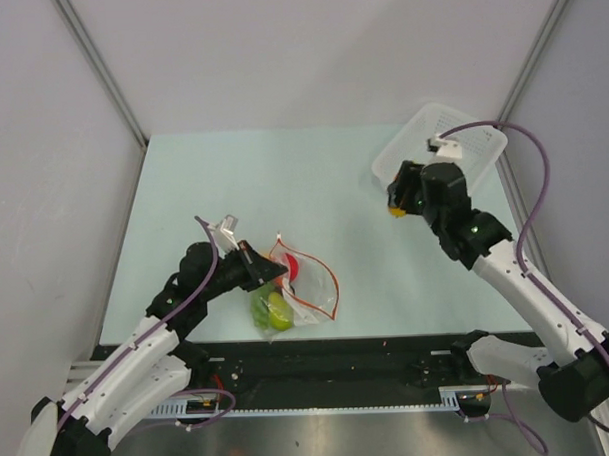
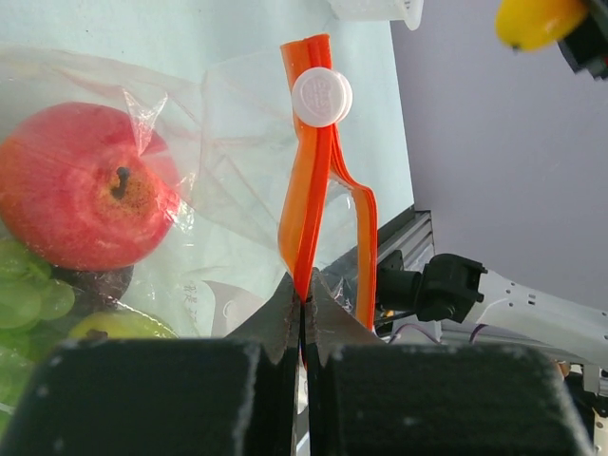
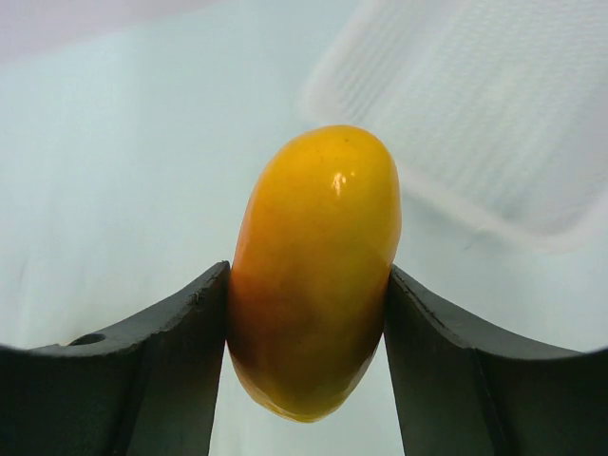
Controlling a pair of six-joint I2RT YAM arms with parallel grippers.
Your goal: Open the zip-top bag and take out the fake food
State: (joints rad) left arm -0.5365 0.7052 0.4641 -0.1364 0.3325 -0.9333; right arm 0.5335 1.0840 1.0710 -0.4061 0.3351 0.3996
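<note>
My left gripper (image 2: 303, 302) low, pinched on orange strip (image 2: 306, 204) of bag (image 2: 237, 142) | right gripper (image 3: 306, 294) raised beside basket (image 1: 482, 147), clasping yellow fruit (image 3: 318, 218)

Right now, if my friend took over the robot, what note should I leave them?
Left claw: shut on the orange-red zip strip of the clear crinkly plastic bag.
Right claw: holding the glossy orange-yellow oval plastic fruit near the white mesh plastic basket.
Done: bag mouth open, one fruit out.
Left: red plastic apple, green plastic grapes and a green round fruit are inside the bag.
</note>
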